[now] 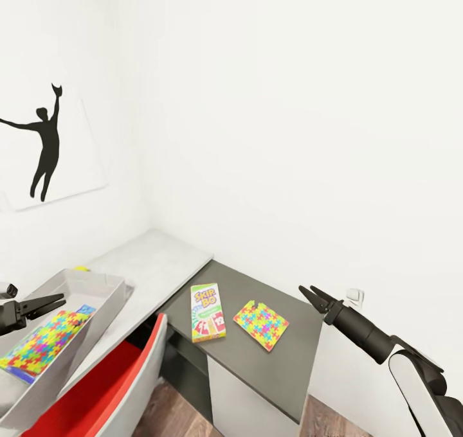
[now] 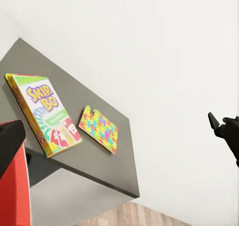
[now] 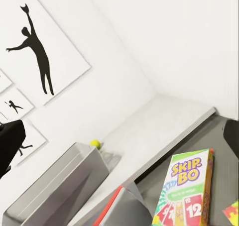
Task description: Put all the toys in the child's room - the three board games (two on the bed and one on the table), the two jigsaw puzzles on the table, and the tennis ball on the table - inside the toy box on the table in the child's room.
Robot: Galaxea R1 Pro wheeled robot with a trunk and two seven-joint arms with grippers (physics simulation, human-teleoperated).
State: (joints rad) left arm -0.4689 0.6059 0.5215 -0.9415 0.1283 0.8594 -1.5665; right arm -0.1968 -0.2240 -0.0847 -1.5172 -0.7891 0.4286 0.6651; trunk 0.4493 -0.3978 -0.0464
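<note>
The light-grey toy box (image 1: 106,295) stands on the pale table top (image 1: 154,257) at the left. Inside it lies one jigsaw puzzle (image 1: 40,346) on top of a blue box (image 1: 85,310). My left gripper (image 1: 61,302) hovers open in the air short of the toy box, holding nothing. On the lower dark section (image 1: 283,366) lie the Skip-Bo board game (image 1: 207,312) (image 2: 45,114) (image 3: 188,191) and a second jigsaw puzzle (image 1: 260,324) (image 2: 99,129). My right gripper (image 1: 307,290) (image 2: 219,126) hangs open and empty in the air to the right of that puzzle. The tennis ball (image 3: 94,143) (image 1: 80,268) sits behind the toy box.
A chair with a red seat (image 1: 96,385) and grey shell is pushed against the table front, below the toy box. White walls close the corner behind the table, with a silhouette picture (image 1: 45,144) on the left wall. Wooden floor (image 1: 180,418) shows beneath.
</note>
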